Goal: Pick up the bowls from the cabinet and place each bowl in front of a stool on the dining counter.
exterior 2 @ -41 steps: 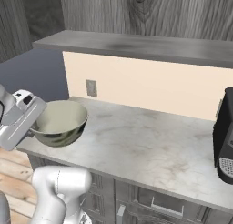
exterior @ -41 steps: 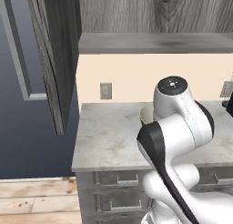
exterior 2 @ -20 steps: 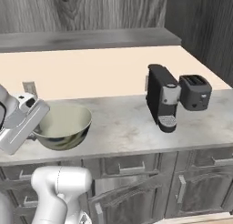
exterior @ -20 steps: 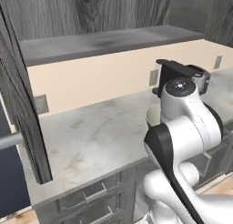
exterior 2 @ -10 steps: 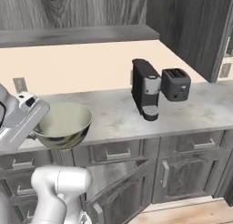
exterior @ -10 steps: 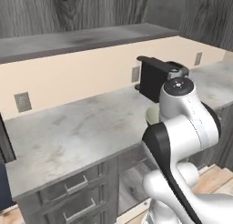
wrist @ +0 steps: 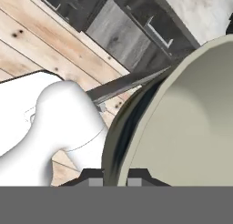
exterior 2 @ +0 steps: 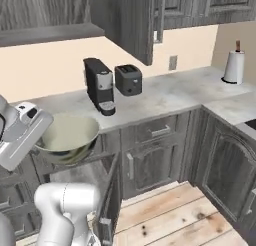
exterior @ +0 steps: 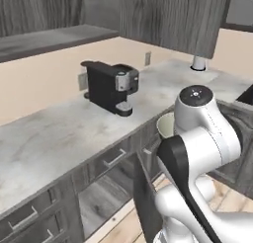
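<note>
Base swung right; claw (wrist: 109, 182) still pinches tan bowl (exterior 2: 67, 135) rim.

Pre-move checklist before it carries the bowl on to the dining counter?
1. Bowl in the gripper: ok, one of the fingers sits on each side of the rim.
2. Bowl level: ok, opening faces up in the right base view.
3. Bowl clear of the coffee machine and toaster: ok.
4. Open lower cabinet door beside the arm: not ok, possible snag.
5. Dining counter and stool in sight: cannot tell.
</note>
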Tool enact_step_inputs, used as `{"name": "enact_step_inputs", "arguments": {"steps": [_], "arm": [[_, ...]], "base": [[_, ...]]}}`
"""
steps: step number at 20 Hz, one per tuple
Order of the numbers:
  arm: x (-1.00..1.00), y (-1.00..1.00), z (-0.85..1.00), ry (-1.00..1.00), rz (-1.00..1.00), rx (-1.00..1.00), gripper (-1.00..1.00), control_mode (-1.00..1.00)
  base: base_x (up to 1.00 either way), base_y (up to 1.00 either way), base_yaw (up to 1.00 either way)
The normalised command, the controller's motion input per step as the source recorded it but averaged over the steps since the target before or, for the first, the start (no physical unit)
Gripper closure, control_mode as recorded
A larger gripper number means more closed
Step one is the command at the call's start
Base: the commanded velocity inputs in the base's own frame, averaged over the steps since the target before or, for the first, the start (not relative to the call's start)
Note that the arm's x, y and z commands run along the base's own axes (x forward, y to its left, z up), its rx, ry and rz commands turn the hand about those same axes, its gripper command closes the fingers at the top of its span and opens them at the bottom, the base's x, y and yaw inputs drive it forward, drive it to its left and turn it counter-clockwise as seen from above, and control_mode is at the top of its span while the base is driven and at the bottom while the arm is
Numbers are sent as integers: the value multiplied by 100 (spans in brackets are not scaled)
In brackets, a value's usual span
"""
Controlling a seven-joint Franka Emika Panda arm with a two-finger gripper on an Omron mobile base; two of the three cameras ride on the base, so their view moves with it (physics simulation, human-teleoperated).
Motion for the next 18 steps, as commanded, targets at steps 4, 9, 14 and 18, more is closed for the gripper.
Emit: {"name": "enact_step_inputs", "arguments": {"steps": [4, 9, 14, 18], "arm": [[0, 0, 0, 0, 0, 0, 100, 100], [0, 0, 0, 0, 0, 0, 100, 100], [0, 0, 0, 0, 0, 0, 100, 100], [0, 0, 0, 0, 0, 0, 100, 100]], "base": [[0, -74, -84], [0, -70, -82], [0, -73, -81], [0, -79, -80]]}}
